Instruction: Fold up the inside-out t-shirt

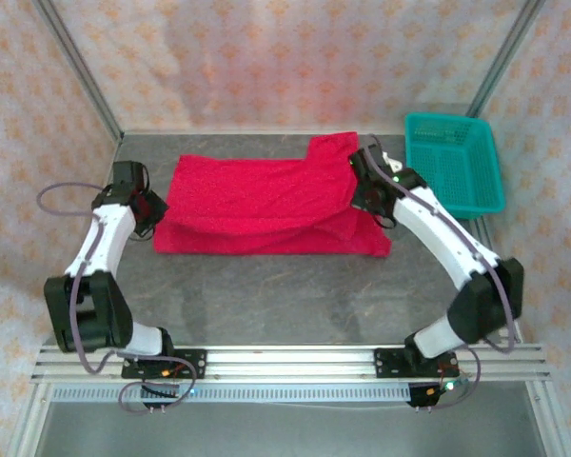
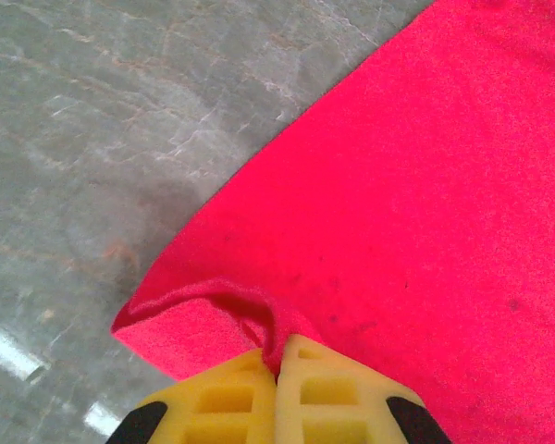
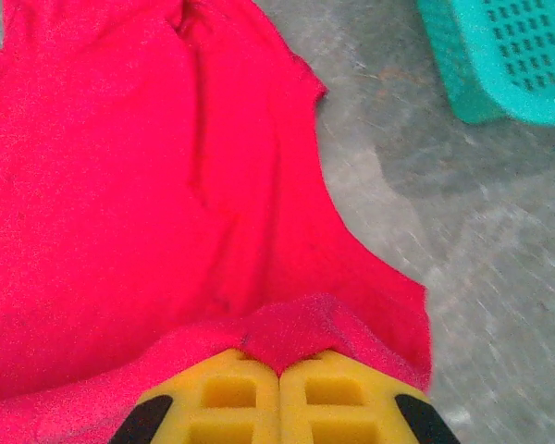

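Between the left gripper (image 2: 279, 363) pads, pressed together, a fold of the inside-out t-shirt (image 2: 416, 213) edge sits pinched; pad bases are cut off by the frame bottom. Same at the right gripper (image 3: 279, 363): clamped on a raised hem fold. Shirt spreads ahead-right of left tool, ahead-left of right tool, on the table (image 2: 92, 120). Teal basket (image 3: 509, 55), cropped, ahead-right of right tool.

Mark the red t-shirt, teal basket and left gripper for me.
red t-shirt (image 1: 257, 195), top external view, middle of the upper folded layer
teal plastic basket (image 1: 445, 118), top external view, far rim
left gripper (image 2: 279, 359), left wrist view, midway between its tips, which pinch the cloth
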Motion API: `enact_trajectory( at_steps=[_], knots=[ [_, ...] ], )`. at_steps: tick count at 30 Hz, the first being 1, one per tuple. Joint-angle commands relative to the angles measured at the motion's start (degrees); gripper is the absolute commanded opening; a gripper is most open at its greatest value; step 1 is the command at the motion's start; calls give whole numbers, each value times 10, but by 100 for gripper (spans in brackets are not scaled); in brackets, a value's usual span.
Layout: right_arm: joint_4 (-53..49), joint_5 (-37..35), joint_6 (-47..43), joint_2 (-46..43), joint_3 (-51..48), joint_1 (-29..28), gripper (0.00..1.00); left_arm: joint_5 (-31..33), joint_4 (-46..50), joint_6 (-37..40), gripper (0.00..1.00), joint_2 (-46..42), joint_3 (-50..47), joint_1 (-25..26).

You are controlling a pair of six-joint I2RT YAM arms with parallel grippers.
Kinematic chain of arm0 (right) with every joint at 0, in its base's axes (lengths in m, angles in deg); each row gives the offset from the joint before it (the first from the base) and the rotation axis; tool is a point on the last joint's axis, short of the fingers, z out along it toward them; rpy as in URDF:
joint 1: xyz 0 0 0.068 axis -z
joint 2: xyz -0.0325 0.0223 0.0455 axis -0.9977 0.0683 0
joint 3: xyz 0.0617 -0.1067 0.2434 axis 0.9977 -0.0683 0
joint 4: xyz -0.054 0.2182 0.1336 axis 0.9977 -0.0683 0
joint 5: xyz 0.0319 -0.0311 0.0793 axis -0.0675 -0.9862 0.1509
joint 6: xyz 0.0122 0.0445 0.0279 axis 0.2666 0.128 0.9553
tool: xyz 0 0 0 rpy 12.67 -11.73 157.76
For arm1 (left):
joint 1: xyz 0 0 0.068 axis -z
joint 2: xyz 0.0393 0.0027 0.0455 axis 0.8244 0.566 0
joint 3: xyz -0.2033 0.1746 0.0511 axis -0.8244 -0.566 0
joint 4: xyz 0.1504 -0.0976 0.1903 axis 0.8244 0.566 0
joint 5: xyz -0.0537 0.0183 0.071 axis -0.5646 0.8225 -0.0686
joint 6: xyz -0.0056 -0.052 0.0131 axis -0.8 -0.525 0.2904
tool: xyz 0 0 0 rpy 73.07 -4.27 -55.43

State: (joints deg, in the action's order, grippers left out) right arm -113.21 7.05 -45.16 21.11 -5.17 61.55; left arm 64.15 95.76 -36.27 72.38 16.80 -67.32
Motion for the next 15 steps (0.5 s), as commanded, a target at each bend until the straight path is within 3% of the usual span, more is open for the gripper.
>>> enact_trajectory(
  at_steps=[1, 8, 15],
  knots=[
    [22, 26, -34, 55, 37, 15, 0, 17, -17, 16, 0, 46, 37, 8],
    [22, 44, -31, 117, 65, 27, 0, 24, -2, 27, 0, 124, 85, 17],
    [20, 66, -28, 12, -45, 27, 0, 51, 22, 35, 0, 47, 45, 20]
  ],
)
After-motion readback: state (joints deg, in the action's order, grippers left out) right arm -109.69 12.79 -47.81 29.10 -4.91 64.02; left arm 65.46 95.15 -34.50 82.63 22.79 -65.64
